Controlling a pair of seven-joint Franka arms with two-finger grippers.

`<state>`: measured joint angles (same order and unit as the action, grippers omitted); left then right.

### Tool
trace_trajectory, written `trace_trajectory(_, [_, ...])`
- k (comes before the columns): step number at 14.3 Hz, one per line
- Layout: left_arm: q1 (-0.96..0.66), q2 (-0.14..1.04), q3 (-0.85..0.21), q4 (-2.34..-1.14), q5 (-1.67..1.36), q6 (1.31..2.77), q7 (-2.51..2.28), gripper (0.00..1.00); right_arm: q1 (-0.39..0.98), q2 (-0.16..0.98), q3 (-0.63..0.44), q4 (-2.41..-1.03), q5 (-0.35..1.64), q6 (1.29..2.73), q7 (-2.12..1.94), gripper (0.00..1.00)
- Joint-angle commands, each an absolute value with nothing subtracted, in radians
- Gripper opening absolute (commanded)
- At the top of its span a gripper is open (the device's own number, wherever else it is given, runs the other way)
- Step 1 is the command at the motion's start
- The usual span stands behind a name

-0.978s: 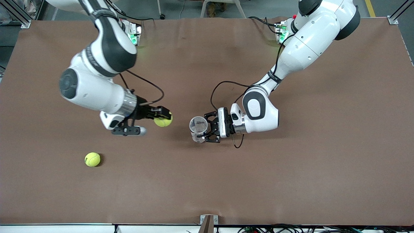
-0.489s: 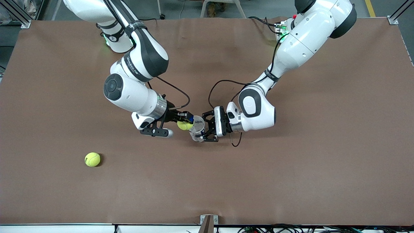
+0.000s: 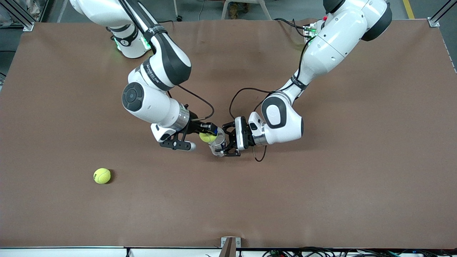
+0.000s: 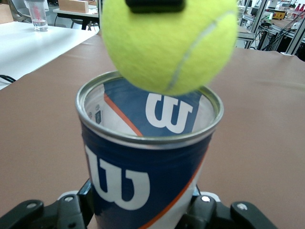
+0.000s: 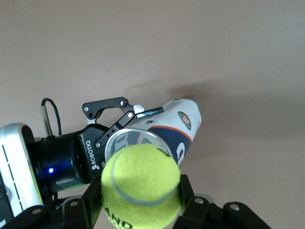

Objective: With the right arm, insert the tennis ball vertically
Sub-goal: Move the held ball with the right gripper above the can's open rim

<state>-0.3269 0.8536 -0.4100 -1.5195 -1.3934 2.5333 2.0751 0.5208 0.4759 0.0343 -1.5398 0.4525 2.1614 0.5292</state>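
Tennis ball (image 3: 207, 137), pinched in my right gripper (image 3: 208, 132), hangs over the mouth of the can (image 3: 217, 144) that my left gripper (image 3: 227, 144) clasps upright; I should centre it on the rim before letting go.

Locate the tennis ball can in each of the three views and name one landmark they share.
Front view: tennis ball can mid-table, in the left gripper.
Left wrist view: can fills the centre, open mouth up.
Right wrist view: can lies just past the ball.
Shared landmark: held tennis ball at the can's mouth.
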Motion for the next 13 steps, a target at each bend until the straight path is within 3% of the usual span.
trace_trajectory(1, [-0.348, 0.856, -0.393, -1.532, -1.404, 2.554, 2.075, 0.73, 0.534, 0.485, 0.028, -1.52, 0.465, 2.16, 0.548, 0.44])
trace_trajectory(8, [-0.342, 0.856, -0.393, -1.532, -1.404, 2.554, 2.083, 0.74, 0.549, 0.511, 0.026, -1.499, 0.456, 2.161, 0.546, 0.47])
trace_trajectory(9, [-0.342, 0.856, -0.394, -1.532, -1.404, 2.554, 2.083, 0.74, 0.549, 0.511, 0.026, -1.497, 0.454, 2.163, 0.546, 0.67])
trace_trajectory(10, [-0.342, 0.856, -0.394, -1.532, -1.404, 2.554, 2.083, 0.74, 0.549, 0.511, 0.025, -1.496, 0.454, 2.161, 0.545, 1.0])
trace_trajectory(13, [-0.339, 0.856, -0.393, -1.534, -1.404, 2.554, 2.086, 0.74, 0.537, 0.508, 0.021, -1.47, 0.456, 2.148, 0.546, 1.0])
